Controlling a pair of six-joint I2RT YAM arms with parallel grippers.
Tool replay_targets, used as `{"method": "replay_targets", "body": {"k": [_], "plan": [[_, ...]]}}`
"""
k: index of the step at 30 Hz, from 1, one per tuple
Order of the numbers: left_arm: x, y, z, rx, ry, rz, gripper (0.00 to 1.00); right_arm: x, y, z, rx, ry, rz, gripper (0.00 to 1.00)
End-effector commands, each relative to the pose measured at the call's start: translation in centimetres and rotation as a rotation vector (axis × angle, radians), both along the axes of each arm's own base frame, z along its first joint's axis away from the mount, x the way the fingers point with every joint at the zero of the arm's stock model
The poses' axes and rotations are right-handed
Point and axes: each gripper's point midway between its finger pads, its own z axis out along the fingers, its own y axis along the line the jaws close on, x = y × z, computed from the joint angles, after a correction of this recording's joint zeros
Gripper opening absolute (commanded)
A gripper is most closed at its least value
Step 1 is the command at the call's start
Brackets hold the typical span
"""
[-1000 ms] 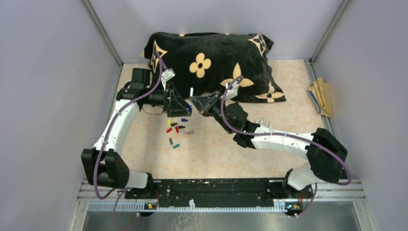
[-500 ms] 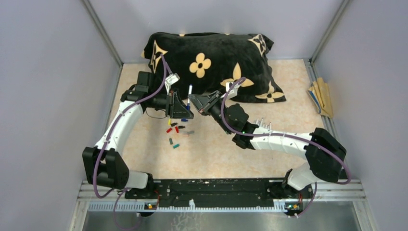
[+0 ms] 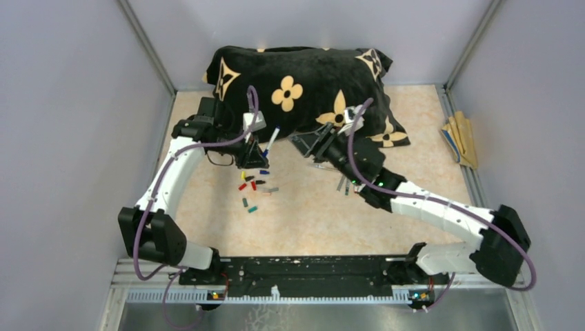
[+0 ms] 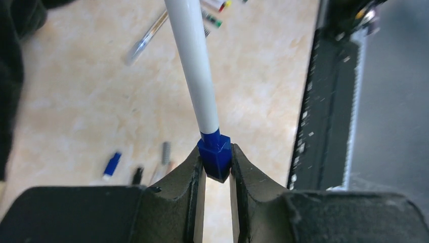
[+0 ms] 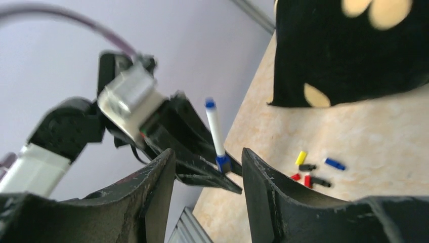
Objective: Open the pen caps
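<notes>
The left gripper [image 4: 216, 155] is pinched on the blue cap [image 4: 215, 159] of a pen [image 4: 195, 66], whose white barrel stands tilted up from the jaws, just in front of the pillow [image 3: 303, 89]. The cap is on, so this pen is not yet opened. The right gripper [image 5: 206, 164] is spread and empty, also close in front of the pillow and apart from the pen. A scatter of loose caps [image 3: 252, 185] lies on the worktop [image 3: 310, 221] further from the pillow, so several pens look done. Other pens [image 3: 343, 184] lie there too; capped or not, I cannot tell.
</notes>
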Motion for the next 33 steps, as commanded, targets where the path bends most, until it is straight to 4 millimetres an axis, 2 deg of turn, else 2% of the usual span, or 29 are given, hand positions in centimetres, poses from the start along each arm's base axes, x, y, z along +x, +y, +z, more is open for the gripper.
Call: {"method": "replay_targets", "body": {"k": [1, 4, 6, 7, 9, 12, 18, 26, 33], "plan": [[0.5, 2.8, -3.6, 0.266, -0.200, -0.060, 0.06, -0.3, -3.3, 0.8, -0.066, -0.002, 0.108, 0.51], [0.1, 3.4, -4.5, 0.365, -0.303, -0.127, 0.06, -0.2, -3.3, 0.1, -0.162, 0.049, 0.225, 0.51], [-0.3, 3.6, -4.8, 0.418, -0.376, -0.181, 0.06, -0.6, -2.7, -0.3, -0.216, 0.076, 0.329, 0.52], [-0.6, 3.7, -4.9, 0.438, -0.416, -0.210, 0.06, -0.7, -2.0, -1.3, -0.246, 0.109, 0.393, 0.52], [-1.1, 3.8, -4.9, 0.474, -0.496, -0.272, 0.06, -1.9, -1.0, -1.5, -0.272, 0.129, 0.537, 0.53], [-2.1, 4.0, -4.7, 0.512, -0.595, -0.354, 0.07, -2.8, -0.2, -2.7, -0.304, 0.144, 0.650, 0.54], [-3.6, 4.3, -5.1, 0.587, -0.710, -0.482, 0.09, -4.0, 1.2, -4.5, -0.297, 0.171, 0.791, 0.55], [-2.8, 4.2, -6.1, 0.671, -0.724, -0.505, 0.06, -6.8, 3.4, -5.8, -0.302, 0.192, 0.916, 0.55], [-2.5, 3.8, -5.9, 0.680, -0.746, -0.504, 0.05, -8.2, 4.5, -7.2, -0.298, 0.224, 0.966, 0.47]]}}
